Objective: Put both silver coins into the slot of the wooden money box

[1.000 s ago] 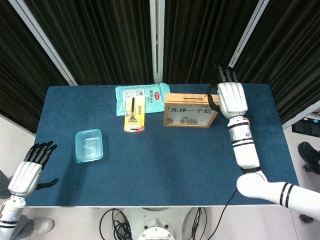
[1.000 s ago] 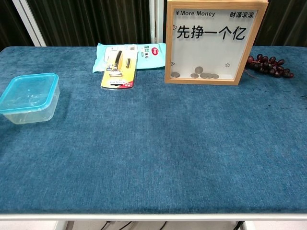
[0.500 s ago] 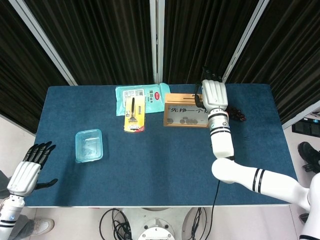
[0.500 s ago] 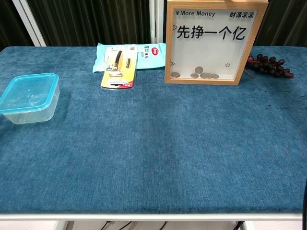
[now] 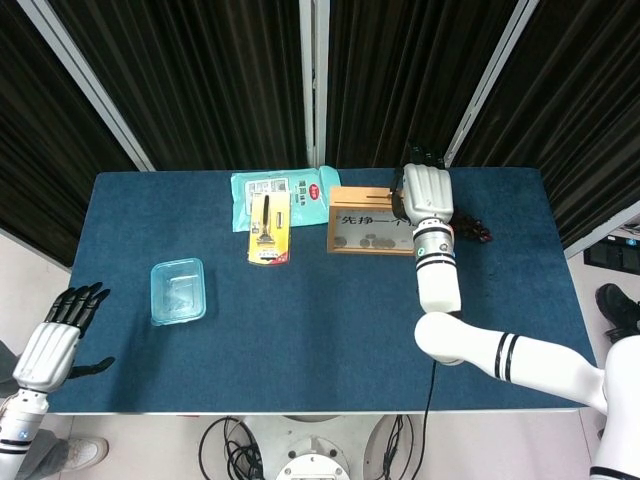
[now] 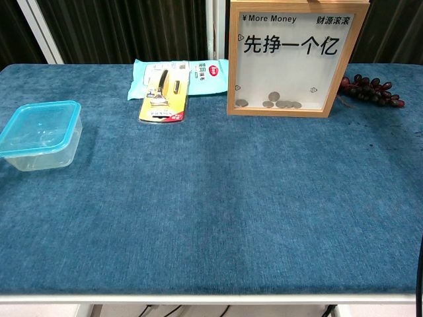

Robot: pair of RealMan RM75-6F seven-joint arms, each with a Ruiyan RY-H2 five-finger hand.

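Right robot hand [image 5: 424, 193] hovers right over the top slot of the glass-fronted wooden money box [image 5: 370, 233]; can't tell if it's pinching a silver coin. Looks like the drop-in step, so next means lining up carefully. Left robot hand [image 5: 60, 335] hangs released, far off.

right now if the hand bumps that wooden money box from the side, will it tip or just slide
The wooden money box stands upright as a tall, thin frame, so it would probably tip rather than slide. The few coins lying at its bottom add only slight ballast. The blue cloth looks grippy, which likely favours toppling. The right hand is at its top right corner.
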